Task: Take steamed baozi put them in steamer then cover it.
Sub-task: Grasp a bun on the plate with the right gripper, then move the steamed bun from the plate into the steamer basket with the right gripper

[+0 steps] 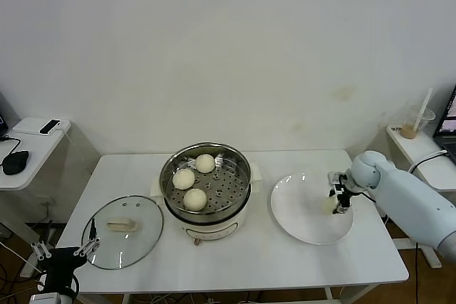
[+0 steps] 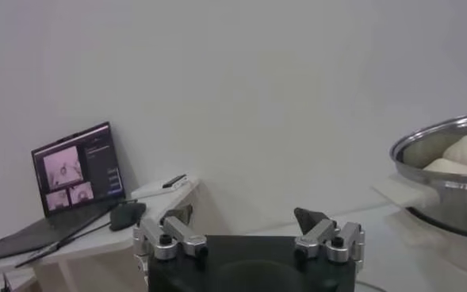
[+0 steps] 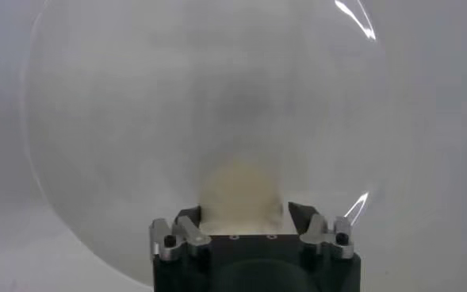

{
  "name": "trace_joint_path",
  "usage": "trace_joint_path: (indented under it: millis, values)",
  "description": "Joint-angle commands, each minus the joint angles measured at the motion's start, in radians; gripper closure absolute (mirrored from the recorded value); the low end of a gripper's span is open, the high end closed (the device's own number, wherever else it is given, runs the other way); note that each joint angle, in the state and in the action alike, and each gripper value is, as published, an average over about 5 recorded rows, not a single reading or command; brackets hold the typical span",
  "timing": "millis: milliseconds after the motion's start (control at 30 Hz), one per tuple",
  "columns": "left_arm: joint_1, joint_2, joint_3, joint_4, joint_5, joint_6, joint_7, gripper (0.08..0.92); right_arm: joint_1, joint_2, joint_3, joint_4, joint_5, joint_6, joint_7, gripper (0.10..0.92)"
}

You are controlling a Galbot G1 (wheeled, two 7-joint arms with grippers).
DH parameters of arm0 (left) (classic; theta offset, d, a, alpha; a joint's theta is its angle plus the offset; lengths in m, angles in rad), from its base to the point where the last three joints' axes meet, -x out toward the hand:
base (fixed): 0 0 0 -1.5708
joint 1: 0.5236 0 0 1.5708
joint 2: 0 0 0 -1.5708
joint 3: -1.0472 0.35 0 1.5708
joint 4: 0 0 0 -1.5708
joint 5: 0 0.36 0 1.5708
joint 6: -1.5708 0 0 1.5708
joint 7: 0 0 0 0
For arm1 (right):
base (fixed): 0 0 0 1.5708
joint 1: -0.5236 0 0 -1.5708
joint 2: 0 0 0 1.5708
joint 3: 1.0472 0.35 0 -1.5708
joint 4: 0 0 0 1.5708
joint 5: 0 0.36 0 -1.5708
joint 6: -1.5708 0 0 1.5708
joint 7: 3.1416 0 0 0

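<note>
While three of the steamed baozi sit inside the steamer, the fourth bun lies on the white plate at the right side of the surface. Each bun is small, round and smooth, pale cream-white; the three in the pot rest on the perforated steel tray, grouped toward its left half, close to one another. The steamer itself is a shiny round steel pot on a white base with a small knob at its front, standing at the middle of the surface.

Over the plate's right part, the right gripper reaches down on the fourth bun. In the right wrist view the bun sits right between the two fingers, which stand narrowed at its sides; whether they already press it I cannot tell.

Left of the steamer, the cover, a clear glass lid with a metal rim and a cream handle, lies flat on the surface. The left gripper hangs just off the surface's front left corner, near the lid's edge, its jaws spread wide and holding nothing.
</note>
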Motion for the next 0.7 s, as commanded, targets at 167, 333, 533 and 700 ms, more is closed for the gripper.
trace_joint_path:
  millis: [167, 333, 533, 700]
  values:
    - [-0.005, 0.001, 0.003, -0.002, -0.001, 0.000, -0.001, 0.177, 0.125, -0.088, -0.097, 0.123, 0.117, -0.045, -0.035, 0.456]
    - [-0.017, 0.001, 0.007, -0.003, -0.004, 0.004, 0.000, 0.177, 0.265, -0.154, -0.186, 0.200, 0.210, -0.079, -0.032, 0.457]
    - [-0.033, 0.010, 0.015, 0.001, -0.007, 0.011, 0.001, 0.177, 0.484, -0.194, -0.334, 0.314, 0.341, -0.132, -0.015, 0.451]
    - [-0.050, 0.013, 0.026, 0.007, -0.007, 0.014, 0.003, 0.177, 0.683, -0.142, -0.458, 0.386, 0.479, -0.187, 0.019, 0.445]
